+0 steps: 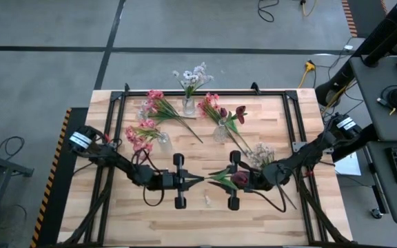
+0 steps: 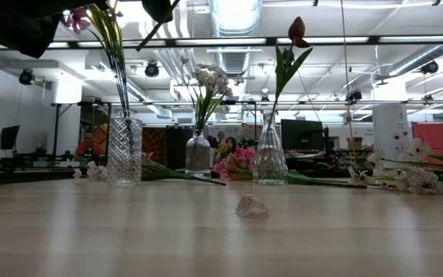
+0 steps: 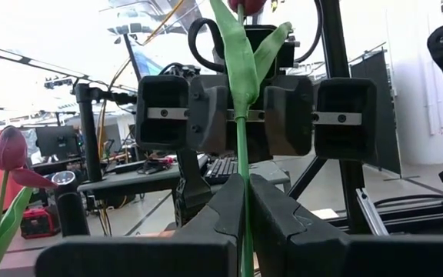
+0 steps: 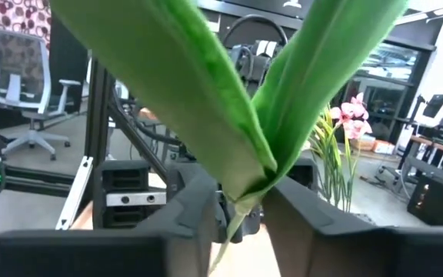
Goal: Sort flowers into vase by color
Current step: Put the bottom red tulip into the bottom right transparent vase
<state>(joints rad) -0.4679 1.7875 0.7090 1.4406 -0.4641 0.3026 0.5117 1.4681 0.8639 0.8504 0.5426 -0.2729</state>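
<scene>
The desk [image 1: 116,227] carries three vases [image 1: 220,132]. Above its front centre, the left claw [image 1: 197,180] and right claw [image 1: 216,180] meet, the left closed on one dark red tulip [image 1: 240,178] stem, the right still closing around it. Release one claw only once the other grips firmly. The left claw bears the load.

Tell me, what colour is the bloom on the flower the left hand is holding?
Dark red bloom, clearest in the high view.
</scene>
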